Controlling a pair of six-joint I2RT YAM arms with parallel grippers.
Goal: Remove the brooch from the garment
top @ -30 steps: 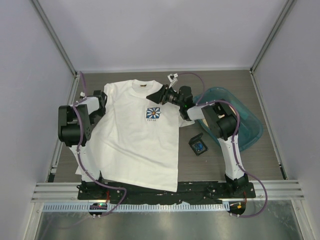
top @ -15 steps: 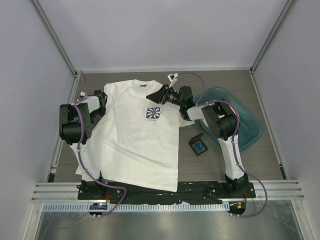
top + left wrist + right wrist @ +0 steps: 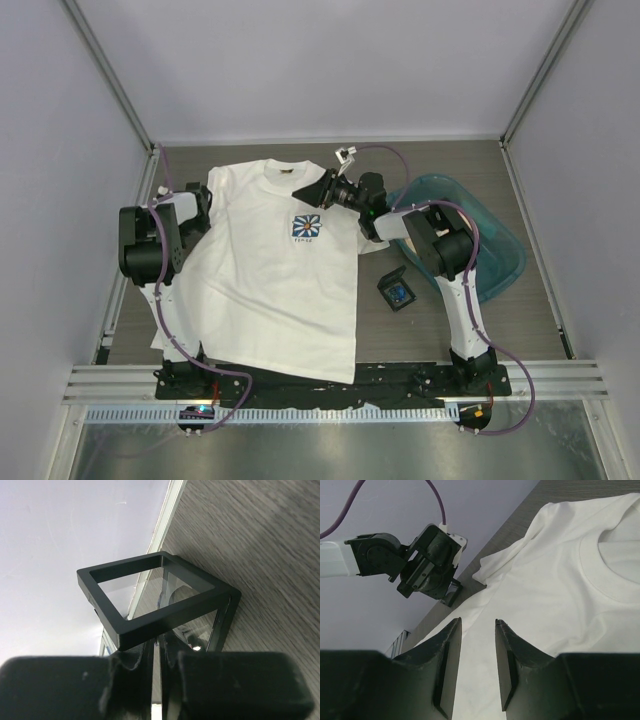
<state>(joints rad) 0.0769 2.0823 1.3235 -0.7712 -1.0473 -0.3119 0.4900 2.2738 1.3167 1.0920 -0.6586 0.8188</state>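
Room: white walls (image 3: 330, 60) are closing in a grey wood-grain table (image 3: 430, 340).
Shirt: the shirt (image 3: 270, 290) is lying face up and mostly flat between the two arms, with the print (image 3: 306, 227) and the neck label (image 3: 287, 174) showing.
Brooch: it is not showing on the shirt in any view. The patch under the right gripper is hidden from above.
Box: an open black box (image 3: 397, 291) is sitting on the table right of the shirt, apart from it. A blue speck (image 3: 397, 294) is lying inside. It could be the brooch, but it is too small to tell.
Right gripper: the right gripper (image 3: 475, 665) is hovering over the shirt's shoulder by the collar. Its fingers are standing apart with nothing between them, only plain white cloth below.
Left gripper: the left gripper (image 3: 159, 652) is sitting just off the shirt's far left edge. Its fingers are almost together and look clamped on the near corner of a black square frame (image 3: 170, 614) with clear film.
Bin: a teal bin (image 3: 505, 250) is sitting far right, partly under the right arm. I can't make out anything in it.
Done: I can't confirm it. No pin is showing on the cloth, so the removal may be finished, or the pin may be hiding under the right gripper.
Left: if the pin is under there, the right gripper is going to need to close on it and lift while the cloth is held down. If the speck is the brooch, nothing is remaining.
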